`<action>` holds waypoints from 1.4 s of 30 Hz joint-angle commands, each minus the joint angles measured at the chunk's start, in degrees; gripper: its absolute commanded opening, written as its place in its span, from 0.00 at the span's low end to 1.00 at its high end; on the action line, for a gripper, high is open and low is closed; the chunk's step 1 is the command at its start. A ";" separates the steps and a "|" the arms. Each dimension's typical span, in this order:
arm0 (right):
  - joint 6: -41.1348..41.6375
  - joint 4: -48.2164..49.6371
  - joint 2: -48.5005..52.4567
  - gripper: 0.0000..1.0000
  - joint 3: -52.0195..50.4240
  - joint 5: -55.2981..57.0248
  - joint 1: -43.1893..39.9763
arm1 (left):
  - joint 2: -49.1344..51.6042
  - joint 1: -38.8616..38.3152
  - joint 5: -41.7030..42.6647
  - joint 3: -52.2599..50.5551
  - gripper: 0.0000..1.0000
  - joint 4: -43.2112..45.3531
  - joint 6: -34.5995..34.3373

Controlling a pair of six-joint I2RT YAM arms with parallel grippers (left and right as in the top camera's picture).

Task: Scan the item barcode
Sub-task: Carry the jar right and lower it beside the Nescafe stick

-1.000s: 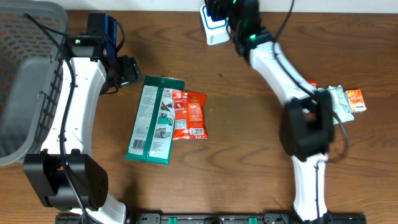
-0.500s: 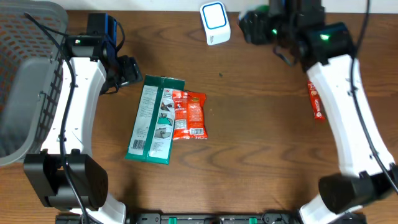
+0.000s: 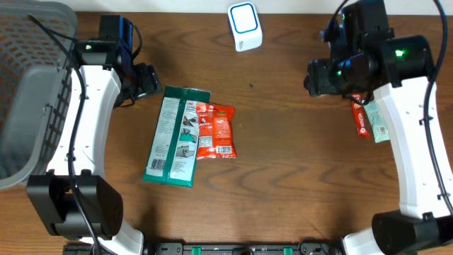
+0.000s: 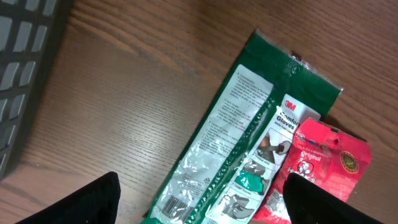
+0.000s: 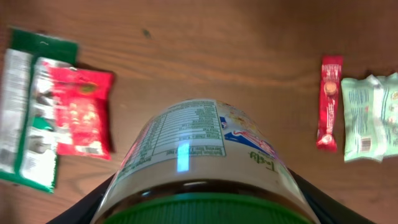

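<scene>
The right gripper, clamped on the green-lidded jar at the overhead frame's upper right, should turn its label's barcode, unseen here, toward the white scanner at top centre; the left gripper hangs open at upper left.

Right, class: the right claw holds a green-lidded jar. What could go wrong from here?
1. The round jar may slip or twist in the right claw.
2. No barcode shows on its label, so the scanner could miss it.
3. The arm might knock the red stick pack near it.
</scene>
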 commanded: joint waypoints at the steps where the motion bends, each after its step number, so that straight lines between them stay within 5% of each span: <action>1: -0.13 3.76 0.35 0.01 -7.69 1.01 -2.08 | -0.57 0.02 -0.48 0.63 0.84 -0.24 0.52; 12: 0.98 28.89 0.35 0.01 -35.28 1.01 -9.94 | -0.57 0.02 -0.48 0.63 0.84 -0.24 0.52; 24: 1.18 45.46 0.37 0.10 -49.03 2.03 -17.53 | -0.57 0.02 -0.48 0.63 0.84 -0.24 0.52; 27: 1.16 46.66 0.35 0.19 -50.01 2.03 -18.05 | -0.57 0.02 -0.48 0.63 0.84 -0.24 0.55; 30: 1.14 46.82 0.35 0.53 -50.05 2.05 -18.05 | -0.57 0.02 -0.48 0.63 0.84 -0.24 0.52; 35: 1.11 46.77 0.35 0.82 -50.05 2.05 -18.05 | -0.57 0.02 -0.48 0.63 0.84 -0.24 0.52; 42: 1.09 46.45 0.33 0.98 -49.88 2.05 -18.05 | -0.57 0.02 -0.48 0.63 0.84 -0.24 0.52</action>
